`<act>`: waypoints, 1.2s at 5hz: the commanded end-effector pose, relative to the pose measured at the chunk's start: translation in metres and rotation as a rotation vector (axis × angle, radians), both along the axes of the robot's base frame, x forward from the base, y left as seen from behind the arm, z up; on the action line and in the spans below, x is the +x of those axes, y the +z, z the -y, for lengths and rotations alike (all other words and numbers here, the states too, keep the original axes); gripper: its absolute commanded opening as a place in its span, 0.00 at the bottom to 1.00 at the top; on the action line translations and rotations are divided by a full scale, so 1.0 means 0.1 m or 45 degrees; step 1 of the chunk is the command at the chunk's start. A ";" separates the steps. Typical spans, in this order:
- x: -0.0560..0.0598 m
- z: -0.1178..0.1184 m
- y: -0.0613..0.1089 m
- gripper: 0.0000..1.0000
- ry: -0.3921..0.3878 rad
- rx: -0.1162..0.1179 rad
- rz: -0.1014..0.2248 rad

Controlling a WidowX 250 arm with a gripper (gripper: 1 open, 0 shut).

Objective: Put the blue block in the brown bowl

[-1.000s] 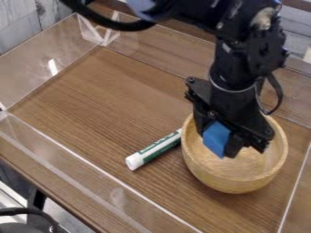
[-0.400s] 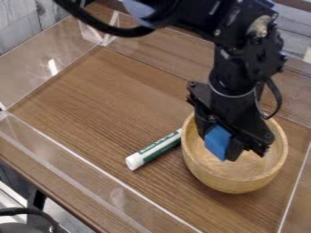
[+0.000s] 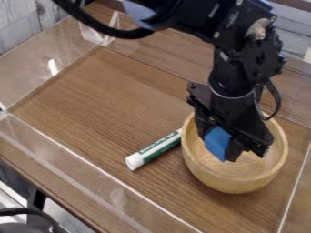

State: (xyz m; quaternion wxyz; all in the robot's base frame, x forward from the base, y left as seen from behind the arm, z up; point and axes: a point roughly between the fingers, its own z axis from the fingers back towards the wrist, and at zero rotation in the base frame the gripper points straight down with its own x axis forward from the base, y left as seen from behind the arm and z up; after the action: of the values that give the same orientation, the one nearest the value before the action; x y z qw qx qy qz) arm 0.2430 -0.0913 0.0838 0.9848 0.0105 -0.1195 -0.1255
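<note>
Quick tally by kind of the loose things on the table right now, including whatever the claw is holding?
Blocks: 1, the blue block, held in the claw over the bowl.
Bowls: 1, the brown bowl.
Marker pens: 1, the white-and-green marker pen, lying beside the bowl.
Total: 3

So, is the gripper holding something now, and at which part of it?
Yes. The gripper is shut on the blue block, its fingers pressing on the block's opposite sides, and it holds the block inside the brown bowl.
</note>
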 end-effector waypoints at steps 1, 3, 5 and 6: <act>0.05 0.03 0.08 1.00 0.025 -0.025 0.033; 0.04 0.05 0.16 1.00 0.064 -0.061 0.005; 0.04 0.06 0.23 1.00 0.097 -0.094 -0.015; 0.05 0.06 0.29 1.00 0.113 -0.112 -0.024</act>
State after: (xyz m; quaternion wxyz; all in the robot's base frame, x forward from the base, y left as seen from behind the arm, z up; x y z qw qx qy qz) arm 0.2389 -0.0952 0.0951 0.9932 -0.0188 -0.0833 -0.0789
